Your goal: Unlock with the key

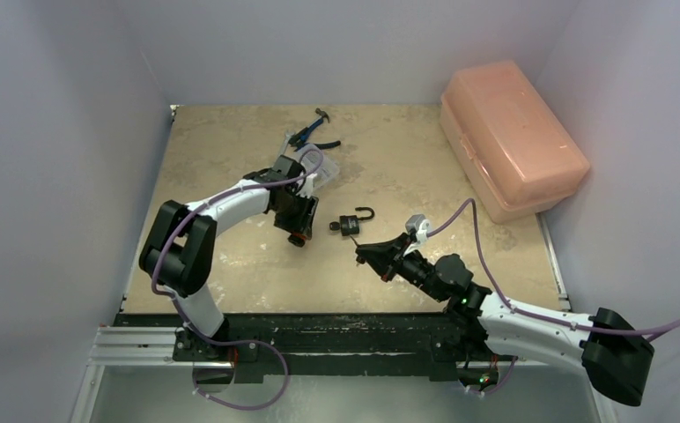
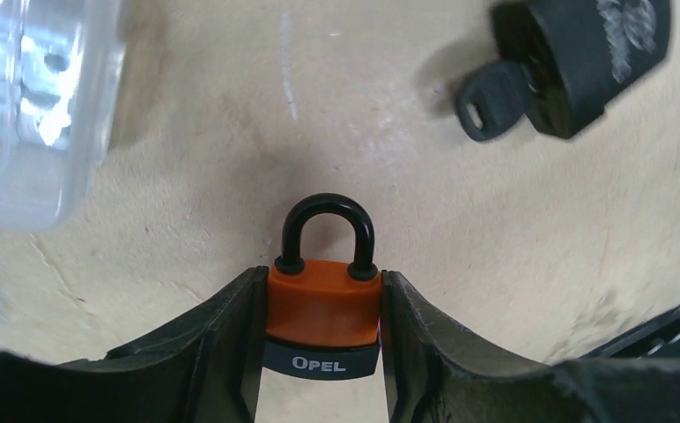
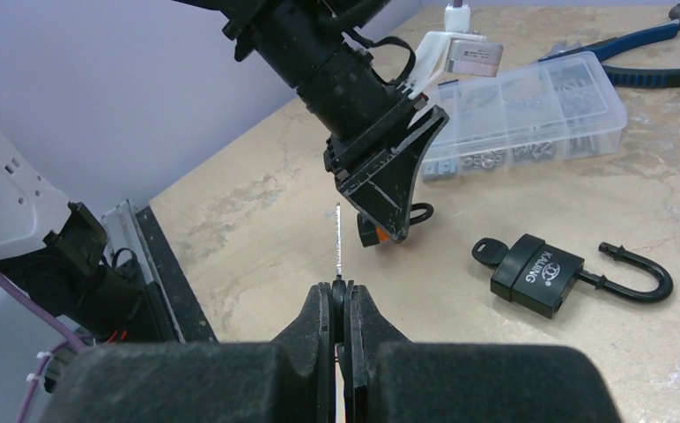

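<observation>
1. The left gripper [image 2: 323, 273] is partly closed, gripping both sides of the orange-bodied padlock [image 2: 323, 304] low over the tan table [image 1: 231, 264].
2. Its closed black shackle points out past the fingertips, with its long axis along the fingers.
3. The right gripper [image 3: 339, 291] is fully closed on the thin silver key [image 3: 338, 242]. The blade points straight ahead toward that padlock but is apart from it.

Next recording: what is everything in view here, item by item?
orange padlock: 1, orange, black shackle closed, between left fingers
held key: 1, silvery blade, pinched in right fingers
black padlock: 1, black, mid-table, shackle open
second key: 1, black head, in black padlock
parts box: 1, clear, beside left arm
pliers: 1, blue handles, far edge
storage box: 1, pink, far right
table: 1, tan
left fingers: 2, black
right fingers: 2, black
</observation>
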`<state>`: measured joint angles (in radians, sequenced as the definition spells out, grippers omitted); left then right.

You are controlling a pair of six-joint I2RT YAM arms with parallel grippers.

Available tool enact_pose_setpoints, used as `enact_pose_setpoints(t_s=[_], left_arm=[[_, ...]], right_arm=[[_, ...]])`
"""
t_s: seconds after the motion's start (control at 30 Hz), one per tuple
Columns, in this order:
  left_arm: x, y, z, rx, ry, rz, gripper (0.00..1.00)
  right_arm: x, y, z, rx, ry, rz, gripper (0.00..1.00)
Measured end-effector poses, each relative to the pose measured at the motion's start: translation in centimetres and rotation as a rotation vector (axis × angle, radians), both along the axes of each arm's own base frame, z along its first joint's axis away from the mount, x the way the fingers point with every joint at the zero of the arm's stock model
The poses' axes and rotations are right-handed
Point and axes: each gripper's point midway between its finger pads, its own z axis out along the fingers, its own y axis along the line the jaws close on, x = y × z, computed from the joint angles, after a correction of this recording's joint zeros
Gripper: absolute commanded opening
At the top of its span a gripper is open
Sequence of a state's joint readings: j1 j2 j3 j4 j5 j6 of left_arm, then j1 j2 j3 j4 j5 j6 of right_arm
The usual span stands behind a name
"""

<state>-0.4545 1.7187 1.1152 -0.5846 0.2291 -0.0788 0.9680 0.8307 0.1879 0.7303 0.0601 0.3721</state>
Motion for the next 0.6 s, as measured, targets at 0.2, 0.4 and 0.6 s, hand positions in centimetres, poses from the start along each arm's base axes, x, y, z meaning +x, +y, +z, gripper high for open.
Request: enact_pose_setpoints(t_s=[0.2,0.4,0.6], left_arm=[[-0.5,-0.1,-2.0,-0.015,0.103,0.342,0.00],[-0.2,0.1,-1.9,-0.048,0.032,0.576,0.00],[0.1,0.3,-1.8,-0.075,-0.011,0.701,0.40]], right_arm=[[0.1,0.0,-0.5,-0.015,0.010,-0.007,0.00],[0.2,-0.1,-0.9,-0.027,0.020,-0.012,0.00],[0.5,-0.1,-1.8,-0.049,0.036,-0.028,0.00]])
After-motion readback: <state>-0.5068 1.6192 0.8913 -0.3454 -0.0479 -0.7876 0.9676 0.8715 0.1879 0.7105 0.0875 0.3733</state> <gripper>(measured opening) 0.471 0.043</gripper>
